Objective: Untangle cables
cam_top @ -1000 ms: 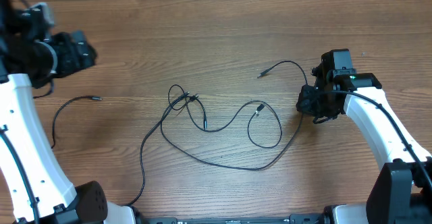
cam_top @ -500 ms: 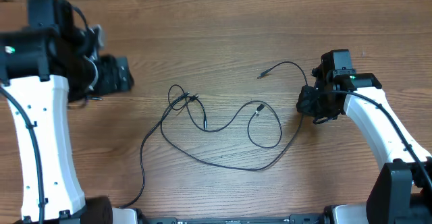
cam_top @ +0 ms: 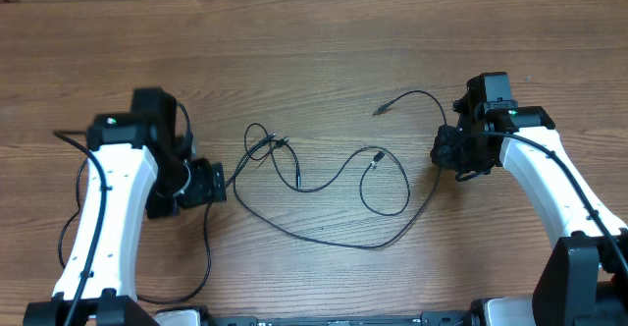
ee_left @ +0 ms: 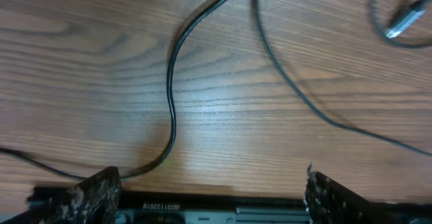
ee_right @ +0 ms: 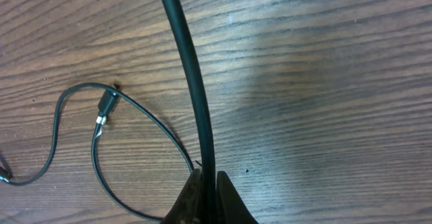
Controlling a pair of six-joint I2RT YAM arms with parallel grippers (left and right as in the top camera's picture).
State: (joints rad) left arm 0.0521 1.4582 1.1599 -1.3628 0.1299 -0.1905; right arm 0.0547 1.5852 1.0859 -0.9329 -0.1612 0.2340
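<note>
Wood-grain worktop [cam_top: 314, 31] is shown, with bare boards left open along its far edge. The left arm [cam_top: 108, 198] is bent in from the left edge. The left jaws are held spread wide, released, just left of the knot [cam_top: 263, 144]. The right arm [cam_top: 549, 184] is reached in from the right edge, and the right jaws are clenched on one cord. The cables [cam_top: 324, 236] are sprawled across the middle and tangled toward the left; their number cannot be told. At least five plugs are counted, and the far plug [cam_top: 378, 110] lies apart from the tangle. Lettering below the left jaws is too blurred to be read.
</note>
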